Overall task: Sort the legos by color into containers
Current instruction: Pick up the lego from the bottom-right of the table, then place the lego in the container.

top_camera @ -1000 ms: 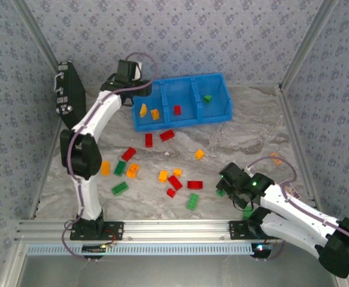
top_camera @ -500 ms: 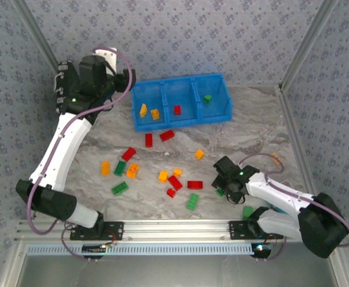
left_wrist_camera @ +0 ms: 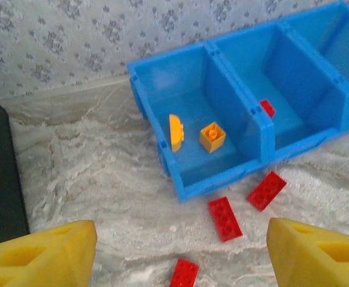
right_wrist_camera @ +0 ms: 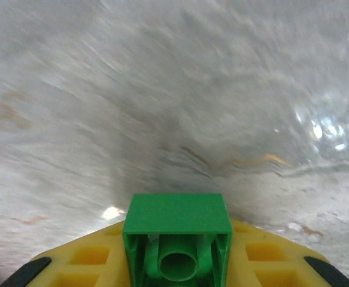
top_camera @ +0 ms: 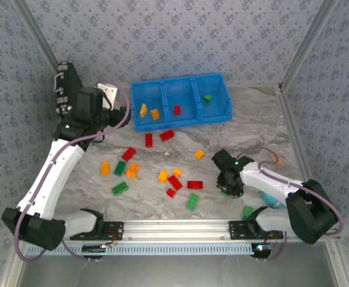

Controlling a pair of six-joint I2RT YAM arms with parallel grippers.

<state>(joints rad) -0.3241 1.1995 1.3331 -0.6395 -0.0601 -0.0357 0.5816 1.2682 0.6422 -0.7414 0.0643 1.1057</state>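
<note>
At the far left a black case (top_camera: 66, 89) stands by the wall. Just beside it the left jaws hang above the desk (top_camera: 252, 131), their yellow fingertips (left_wrist_camera: 42, 254) spread wide with nothing between them, facing the blue bin (top_camera: 162, 124). The bin's left compartment holds two orange-yellow bricks (left_wrist_camera: 212, 136), the middle one a red brick (top_camera: 177, 109) and the right one a green piece (top_camera: 207, 98). Nearer the arms, loose legos (top_camera: 175, 182) in red, orange-yellow and green lie scattered over the middle of the desk, most of them apart from one another. To their right, the right jaws are closed on a green brick (right_wrist_camera: 177, 239) whose hollow underside faces the wrist camera. It looks short and squarish, so I can name no clear long axis. The coming move turns on one relation: the green compartment lies on the far side of the desk, a little left of the right jaws, and the right arm, which carries the brick, is the nearer. A cyan tube (top_camera: 274, 200) lies beside that arm. No brand, label or writing can be read.
</note>
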